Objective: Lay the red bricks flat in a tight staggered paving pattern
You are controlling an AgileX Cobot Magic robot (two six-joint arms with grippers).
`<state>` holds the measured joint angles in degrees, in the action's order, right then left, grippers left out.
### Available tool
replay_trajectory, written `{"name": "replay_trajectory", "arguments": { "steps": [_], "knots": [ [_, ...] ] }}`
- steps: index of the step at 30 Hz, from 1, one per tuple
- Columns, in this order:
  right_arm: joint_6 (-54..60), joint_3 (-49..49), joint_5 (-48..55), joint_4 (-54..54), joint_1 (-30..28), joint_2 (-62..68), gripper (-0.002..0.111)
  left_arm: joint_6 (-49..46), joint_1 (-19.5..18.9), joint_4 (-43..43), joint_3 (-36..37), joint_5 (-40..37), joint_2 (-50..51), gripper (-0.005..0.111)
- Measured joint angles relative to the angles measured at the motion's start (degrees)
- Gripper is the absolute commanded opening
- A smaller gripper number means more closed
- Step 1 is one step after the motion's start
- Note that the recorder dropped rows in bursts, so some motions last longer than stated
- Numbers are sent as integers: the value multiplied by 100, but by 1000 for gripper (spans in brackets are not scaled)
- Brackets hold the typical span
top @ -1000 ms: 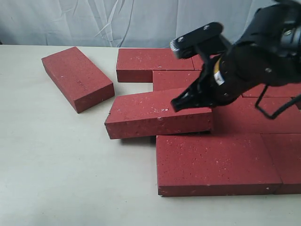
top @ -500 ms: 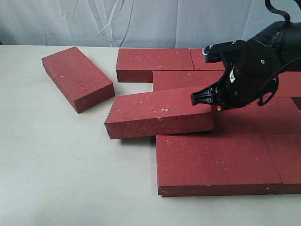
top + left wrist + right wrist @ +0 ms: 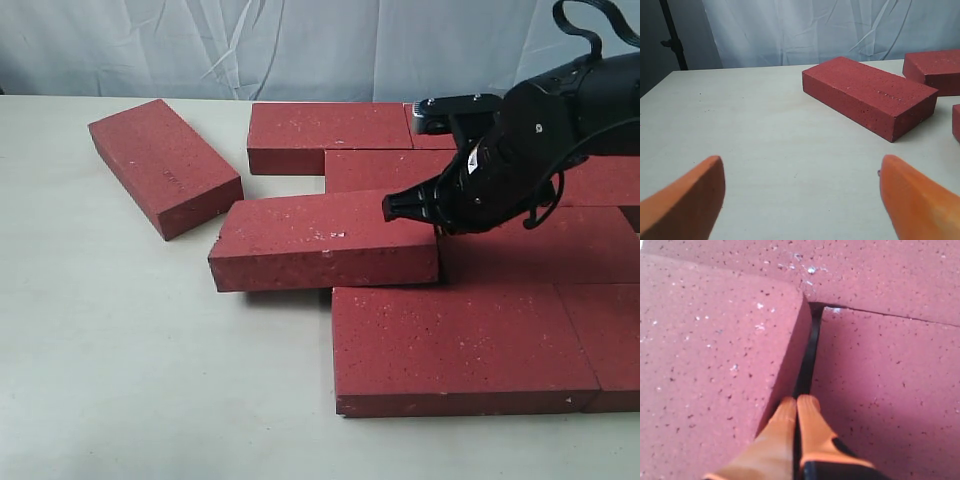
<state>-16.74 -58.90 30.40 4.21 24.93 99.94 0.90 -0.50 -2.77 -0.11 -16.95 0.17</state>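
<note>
Two orange fingertips of the right gripper (image 3: 797, 402) were pressed together, holding nothing, set in the seam at the near end of a skewed red brick (image 3: 320, 240). Beside them lay the paved bricks (image 3: 460, 345), and beyond the skewed one, almost touching it, a loose brick (image 3: 165, 165). Any nudge should probably stay low and square to the end face, so the brick slides flat rather than pivots.

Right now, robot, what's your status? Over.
Left gripper: jaws open, empty. Right gripper: jaws shut, tips at end of middle brick. That brick not yet snug. One loose brick lies close by.
</note>
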Motion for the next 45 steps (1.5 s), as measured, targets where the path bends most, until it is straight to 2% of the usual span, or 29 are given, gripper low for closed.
{"name": "replay_trajectory", "arguments": {
  "steps": [8, 17, 24, 26, 31, 45],
  "knots": [
    [357, 0, -308, -473, 0, 177, -1, 0, 0, 0, 0, 0, 0, 79],
    [405, 0, -503, -357, 0, 181, -1, 0, 0, 0, 0, 0, 0, 79],
    [405, 0, -215, -299, 0, -554, -1, 0, 0, 0, 0, 0, 0, 79],
    [537, -12, 226, -288, 169, -788, -1, 0, 0, 0, 0, 0, 0, 79],
    [685, -12, 601, -314, 702, -849, -1, 0, 0, 0, 0, 0, 0, 79],
    [727, -12, 641, -325, 1525, -896, -1, 0, 0, 0, 0, 0, 0, 79]
  ]
}}
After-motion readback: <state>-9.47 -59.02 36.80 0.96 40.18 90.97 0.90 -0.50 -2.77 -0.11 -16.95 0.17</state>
